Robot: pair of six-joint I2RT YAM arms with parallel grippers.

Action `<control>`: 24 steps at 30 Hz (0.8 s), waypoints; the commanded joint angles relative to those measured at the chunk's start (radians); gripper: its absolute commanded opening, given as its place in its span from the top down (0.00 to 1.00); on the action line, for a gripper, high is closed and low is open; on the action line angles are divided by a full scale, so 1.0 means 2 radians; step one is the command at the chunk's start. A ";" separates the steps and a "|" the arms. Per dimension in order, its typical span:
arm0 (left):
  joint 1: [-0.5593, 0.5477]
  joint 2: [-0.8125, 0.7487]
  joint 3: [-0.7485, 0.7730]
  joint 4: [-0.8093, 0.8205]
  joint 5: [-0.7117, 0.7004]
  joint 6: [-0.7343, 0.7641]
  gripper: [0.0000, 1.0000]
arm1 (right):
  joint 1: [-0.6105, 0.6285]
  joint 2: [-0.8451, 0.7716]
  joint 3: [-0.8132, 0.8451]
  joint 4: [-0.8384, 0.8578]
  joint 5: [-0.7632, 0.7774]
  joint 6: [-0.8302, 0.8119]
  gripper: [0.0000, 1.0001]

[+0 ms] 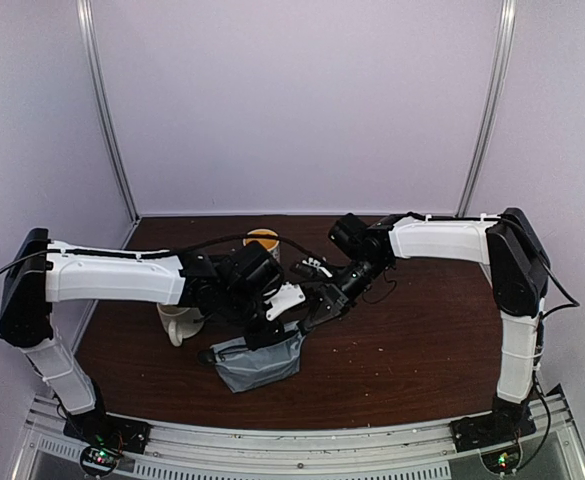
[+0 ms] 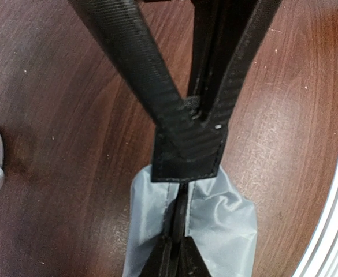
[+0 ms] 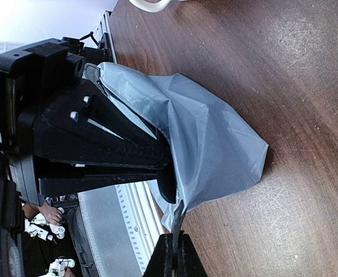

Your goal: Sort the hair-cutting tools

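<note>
Top external view: both arms meet over the grey pouch (image 1: 260, 362); the hair-cutting tools cannot be picked out.
The left gripper (image 2: 177, 254) and right gripper (image 3: 173, 239) each have their jaws pressed together on the pouch's upper edge (its inside is hidden). A small pale-and-dark item (image 1: 312, 267) behind them is too blurred to name. The near mug (image 1: 179, 322) is half covered and the far mug's (image 1: 262, 240) contents are unclear.

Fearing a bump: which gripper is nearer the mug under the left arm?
Left. The left gripper: just right of the mug, on the grey pouch; right gripper: farther right.
</note>
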 commanded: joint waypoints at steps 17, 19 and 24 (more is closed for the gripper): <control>0.004 0.019 0.017 -0.023 -0.040 -0.010 1.00 | -0.004 0.007 0.012 -0.003 -0.043 0.001 0.99; 0.004 0.021 0.016 -0.026 -0.032 -0.006 1.00 | -0.006 0.009 0.010 -0.002 -0.046 0.001 0.98; 0.004 0.026 0.017 -0.020 -0.021 -0.005 1.00 | -0.008 0.012 0.009 0.003 -0.056 0.009 0.98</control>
